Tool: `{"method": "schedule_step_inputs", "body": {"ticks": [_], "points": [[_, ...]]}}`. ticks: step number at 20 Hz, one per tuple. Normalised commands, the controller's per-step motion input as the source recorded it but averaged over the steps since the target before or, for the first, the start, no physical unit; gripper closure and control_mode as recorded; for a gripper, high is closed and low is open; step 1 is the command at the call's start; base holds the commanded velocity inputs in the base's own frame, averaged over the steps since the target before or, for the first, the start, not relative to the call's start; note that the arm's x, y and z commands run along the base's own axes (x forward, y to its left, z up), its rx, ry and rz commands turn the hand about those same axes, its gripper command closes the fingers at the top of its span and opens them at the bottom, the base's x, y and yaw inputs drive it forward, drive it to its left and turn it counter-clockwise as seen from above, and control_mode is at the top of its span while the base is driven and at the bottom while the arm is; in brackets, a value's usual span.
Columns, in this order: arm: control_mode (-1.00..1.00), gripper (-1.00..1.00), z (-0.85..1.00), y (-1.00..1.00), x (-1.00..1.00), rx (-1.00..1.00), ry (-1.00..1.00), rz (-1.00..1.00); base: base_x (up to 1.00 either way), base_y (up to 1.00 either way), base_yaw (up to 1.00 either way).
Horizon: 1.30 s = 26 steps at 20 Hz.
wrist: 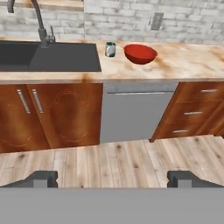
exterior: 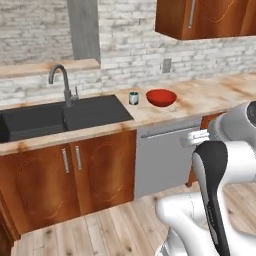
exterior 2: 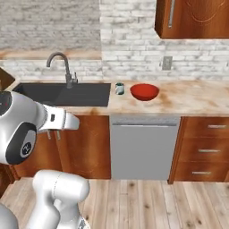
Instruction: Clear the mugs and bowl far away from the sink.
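A: Where does the gripper (wrist: 112,178) stand, and what does it carry?

B: In the hand view its two dark fingertips (wrist: 40,178) rise at the bottom edge, set wide apart — jaws fully spread, nothing between them. It hangs over the plank floor (wrist: 118,159), well back from the cabinets.

A: And the objects of the task, relative to it?

B: All lie ahead of and above the fingertips, on the pale marbled counter (wrist: 183,61). The red bowl (wrist: 140,53) sits slightly right of the gripper's centre line, upright. Just beside it on its left, apart from it, stands a mug (wrist: 110,49) with a teal inside and pale rim.

A: The sink?

B: The black sink (wrist: 48,57) lies ahead and to the left, its flat drainboard end nearest the mug; the mug stands near the sink's right edge, on the counter. The grey gooseneck tap (wrist: 41,30) rises behind the basin.

A: What is directly ahead?

B: A grey dishwasher front (wrist: 131,113) under the counter, below the mug and bowl — wooden cabinet doors (wrist: 52,113) to its left, a stack of drawers (wrist: 192,111) to its right.
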Motion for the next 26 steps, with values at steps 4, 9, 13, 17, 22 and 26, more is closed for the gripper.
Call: {"method": "schedule_step_inputs", "body": {"ticks": [4,9,13,17,22,26], "points": [[1.0,-1.0,0.0,0.0,0.0,0.0,0.0,0.0,1.0,0.09,0.0],[1.0,-1.0,0.0,0.0,0.0,0.0,0.0,0.0,1.0,-0.05,-0.07],[1.0,-1.0,0.0,0.0,0.0,0.0,0.0,0.0,1.0,-0.05,-0.15],[1.0,-1.0,0.0,0.0,0.0,0.0,0.0,0.0,1.0,-0.02,-0.21],[1.0,-1.0,0.0,0.0,0.0,0.0,0.0,0.0,1.0,0.0,-0.37],[1.0,-1.0,0.0,0.0,0.0,0.0,0.0,0.0,1.0,0.0,-0.43]]}}
